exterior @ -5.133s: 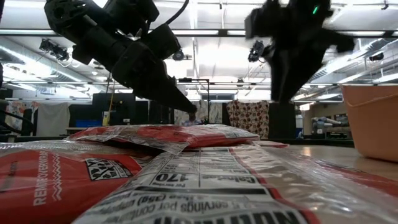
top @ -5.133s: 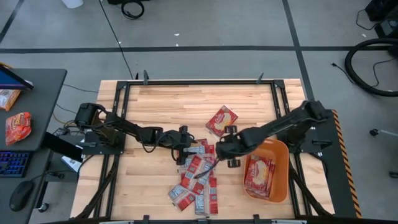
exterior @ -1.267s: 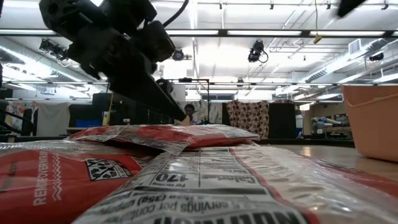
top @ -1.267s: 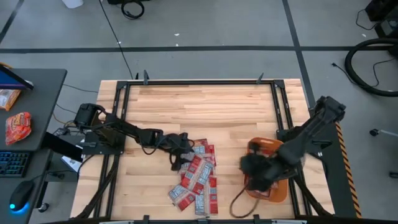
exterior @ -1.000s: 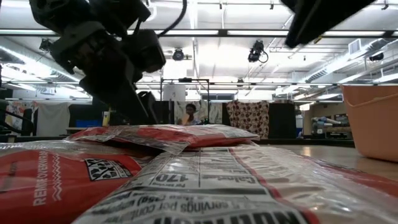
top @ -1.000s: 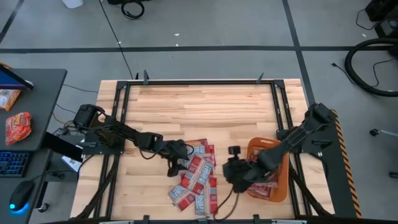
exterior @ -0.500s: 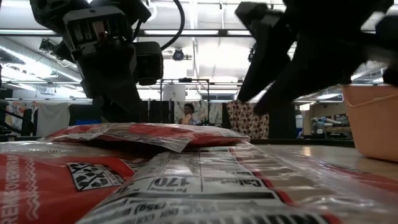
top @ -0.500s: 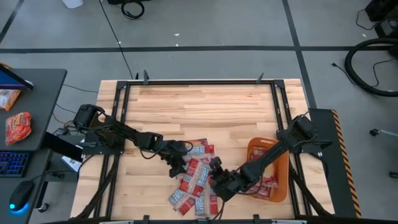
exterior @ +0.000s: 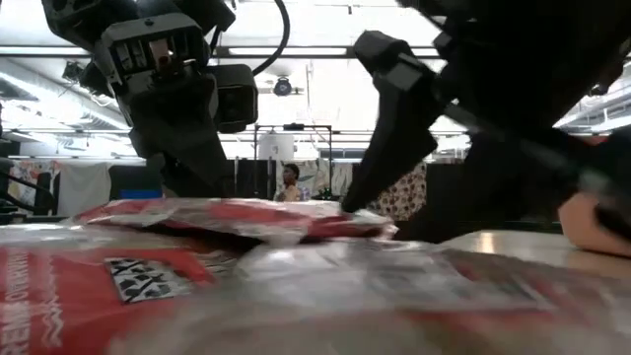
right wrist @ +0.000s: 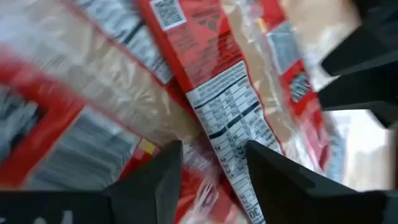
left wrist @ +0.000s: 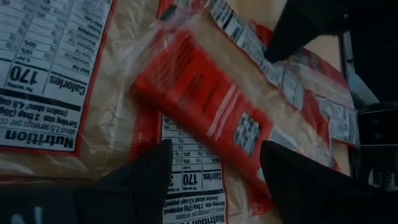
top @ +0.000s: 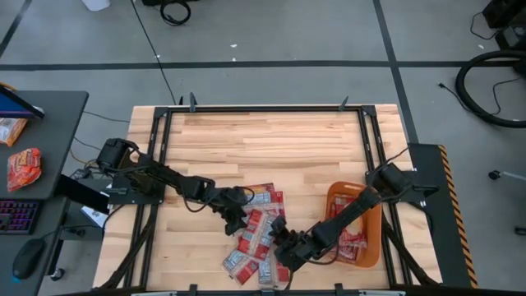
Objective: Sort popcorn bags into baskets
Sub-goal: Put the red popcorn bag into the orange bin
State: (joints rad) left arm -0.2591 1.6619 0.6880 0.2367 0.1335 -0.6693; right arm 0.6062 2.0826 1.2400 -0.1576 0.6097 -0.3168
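Both end effectors over diagonally lying popcorn bags.

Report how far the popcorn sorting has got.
Done: a few popcorn bags already lie in the orange basket. In hand: nothing is gripped; the right gripper hangs open over the pile's right side, and the left gripper is open at its upper left. Left: the pile of bags on the table, clearly the larger share.

Red popcorn bags heaped, some in orange basket
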